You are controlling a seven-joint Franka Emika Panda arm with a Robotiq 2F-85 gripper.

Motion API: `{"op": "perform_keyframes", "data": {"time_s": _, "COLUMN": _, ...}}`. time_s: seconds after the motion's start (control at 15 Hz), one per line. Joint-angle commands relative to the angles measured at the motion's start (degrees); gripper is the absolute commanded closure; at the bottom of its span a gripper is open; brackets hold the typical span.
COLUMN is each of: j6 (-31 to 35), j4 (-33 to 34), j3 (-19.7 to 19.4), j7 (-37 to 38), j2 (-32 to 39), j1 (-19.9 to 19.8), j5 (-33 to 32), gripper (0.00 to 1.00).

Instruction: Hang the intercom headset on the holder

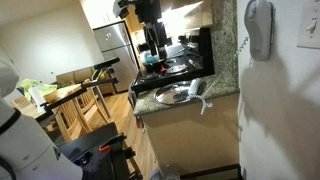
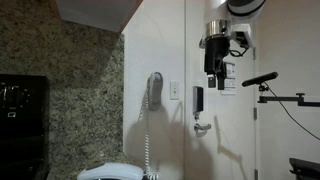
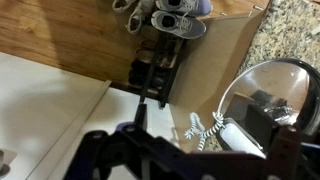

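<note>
The intercom headset (image 1: 200, 88) is a slim white handset that lies on the granite counter next to a steel bowl. In the wrist view the headset (image 3: 240, 140) shows at lower right, with its coiled cord (image 3: 200, 128) trailing over the counter edge. The holder (image 1: 260, 28) is a rounded grey cradle high on the white wall. In an exterior view the holder (image 2: 155, 90) has the cord (image 2: 147, 150) hanging below it. My gripper (image 1: 152, 50) hangs open above the counter, well above the headset, with nothing between its fingers. The gripper (image 3: 205, 128) frames the cord from above in the wrist view.
A round steel bowl (image 1: 172, 95) sits beside the headset; the bowl (image 3: 270, 95) is also in the wrist view. A flat white switch plate (image 1: 310, 30) is mounted next to the holder. A black stove (image 1: 185, 60) stands behind the counter. A shoe rack (image 3: 160, 60) stands on the floor below.
</note>
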Motion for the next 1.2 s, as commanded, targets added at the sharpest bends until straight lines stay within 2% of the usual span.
{"op": "perform_keyframes", "data": {"time_s": 0.0, "j6": -0.1, "j4": 0.1, "j3": 0.3, "j7": -0.1, "j2": 0.0, "j1": -0.3, "j5": 0.1, "gripper": 0.0}}
{"op": "perform_keyframes", "data": {"time_s": 0.47, "j6": 17.0, "j4": -3.6, "j3": 5.2, "j7": 2.1, "j2": 1.5, "j1": -0.6, "j5": -14.4, "gripper": 0.0}}
{"op": "perform_keyframes", "data": {"time_s": 0.6, "j6": 19.9, "j4": -3.9, "j3": 6.0, "j7": 2.2, "j2": 2.7, "j1": -0.7, "j5": -17.3, "gripper": 0.0}}
{"op": "perform_keyframes", "data": {"time_s": 0.73, "j6": 21.2, "j4": -3.5, "j3": 6.5, "j7": 1.6, "j2": 4.1, "j1": -0.3, "j5": -18.9, "gripper": 0.0}}
{"op": "perform_keyframes", "data": {"time_s": 1.13, "j6": 17.9, "j4": 1.5, "j3": 7.9, "j7": 0.9, "j2": 9.8, "j1": 0.5, "j5": -23.7, "gripper": 0.0}}
